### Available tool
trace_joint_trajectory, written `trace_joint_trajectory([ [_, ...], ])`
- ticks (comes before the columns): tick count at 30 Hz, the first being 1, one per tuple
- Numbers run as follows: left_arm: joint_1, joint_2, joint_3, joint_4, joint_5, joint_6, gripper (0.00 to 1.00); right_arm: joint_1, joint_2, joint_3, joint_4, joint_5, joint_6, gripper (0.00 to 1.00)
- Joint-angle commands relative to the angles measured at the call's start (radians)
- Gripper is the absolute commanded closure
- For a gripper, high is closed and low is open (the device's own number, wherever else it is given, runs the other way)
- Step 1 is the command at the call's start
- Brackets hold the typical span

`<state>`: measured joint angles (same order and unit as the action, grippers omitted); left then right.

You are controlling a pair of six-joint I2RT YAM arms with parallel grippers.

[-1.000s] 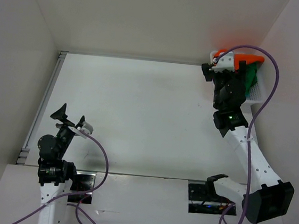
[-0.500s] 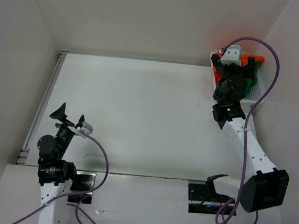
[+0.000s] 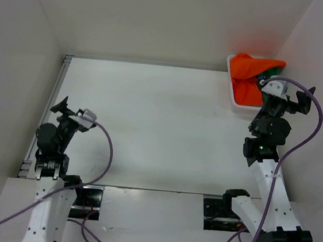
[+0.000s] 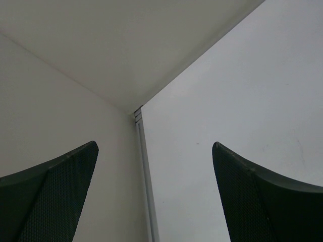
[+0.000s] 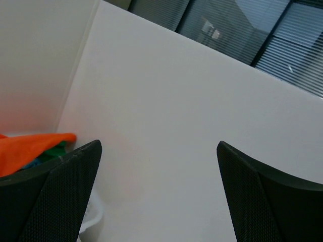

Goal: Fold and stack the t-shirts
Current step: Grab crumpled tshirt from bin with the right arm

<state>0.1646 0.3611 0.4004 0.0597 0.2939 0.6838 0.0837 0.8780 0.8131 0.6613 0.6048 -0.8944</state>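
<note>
Left gripper (image 4: 154, 144), well apart from the white basket (image 3: 232, 95), to its near left: jaws wide, holding nothing; right gripper (image 5: 159, 143), near the basket's right side: jaws wide, empty; orange t-shirt (image 3: 248, 78) heaped unfolded in the basket, green t-shirt (image 3: 277, 69) under it.

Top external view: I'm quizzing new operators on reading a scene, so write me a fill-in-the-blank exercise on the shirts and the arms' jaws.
The t-shirts lie bunched in the white ____. The topmost of them is coloured ____. On the left arm and the right arm, the jaws stand ____.
Missing words: basket; orange; open.
</note>
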Motion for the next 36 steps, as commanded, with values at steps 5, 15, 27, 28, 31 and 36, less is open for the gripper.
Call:
trace_joint_trajectory([
  [5,-0.002,0.438,0.388,-0.09,0.01,-0.233,0.0,0.005,0.013,0.165,-0.245,-0.092,0.265,0.01],
  [15,-0.02,0.919,0.79,-0.291,0.178,-0.349,0.0,0.074,0.436,0.623,-0.547,-0.295,0.642,0.01],
  [27,-0.089,1.291,1.026,-0.419,0.216,-0.222,0.0,-0.102,1.111,1.139,-0.703,-0.274,1.092,0.01],
  [28,-0.114,1.309,1.051,-0.443,0.185,-0.213,0.0,-0.111,1.147,1.172,-0.735,-0.24,1.092,0.01],
  [31,-0.114,1.36,1.145,-0.507,0.103,-0.234,0.0,-0.121,1.24,1.267,-0.79,-0.148,1.181,0.07],
  [36,-0.123,1.409,1.177,-0.508,0.038,-0.262,0.0,-0.157,1.36,1.331,-0.822,-0.155,1.212,0.09],
])
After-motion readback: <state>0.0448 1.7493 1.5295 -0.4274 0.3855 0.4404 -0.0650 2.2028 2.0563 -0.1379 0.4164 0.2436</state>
